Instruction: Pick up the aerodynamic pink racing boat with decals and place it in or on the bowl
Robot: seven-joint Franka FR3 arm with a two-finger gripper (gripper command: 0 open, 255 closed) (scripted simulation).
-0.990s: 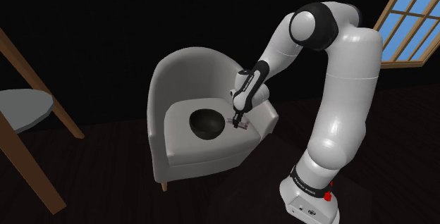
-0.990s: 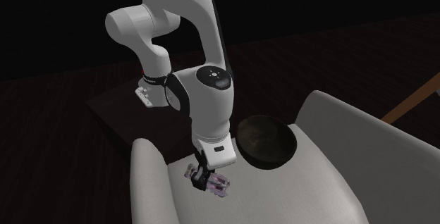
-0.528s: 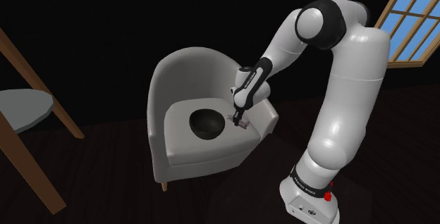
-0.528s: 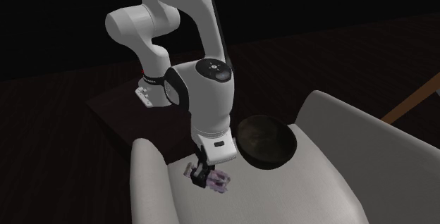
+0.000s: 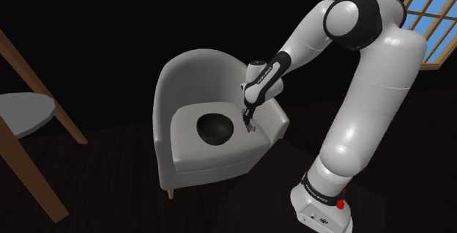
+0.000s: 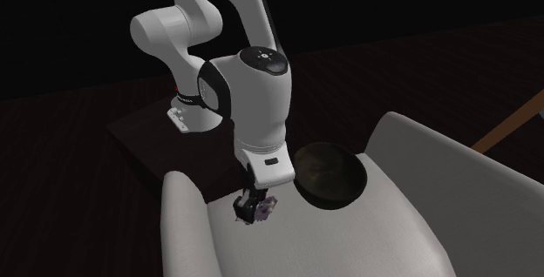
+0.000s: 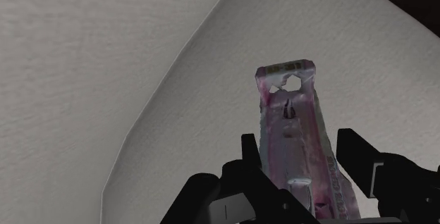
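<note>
A slim pink boat with decals [image 7: 292, 127] sits clasped between my gripper's [image 7: 300, 160] two black fingers, its notched end pointing away from the hand. In the shoulder view the gripper [image 5: 250, 124] hangs just above the armchair seat with the boat [image 5: 252, 128] in it, right beside the dark bowl [image 5: 214, 127]. The second exterior view has the boat [image 6: 265, 206] lifted a little off the seat, held by the gripper [image 6: 252, 209], with the bowl [image 6: 329, 175] to its upper right.
Bowl and boat belong to a pale tub armchair [image 5: 192, 70] with a curved back and arms. A round grey table [image 5: 23, 113] and slanting wooden beams [image 5: 36, 81] stand at the shoulder view's left. A window [image 5: 432, 12] is at the upper right.
The arm has risen and the hand has turned, lifting the boat off the seat cushion. The grip on the boat has stayed the same.
</note>
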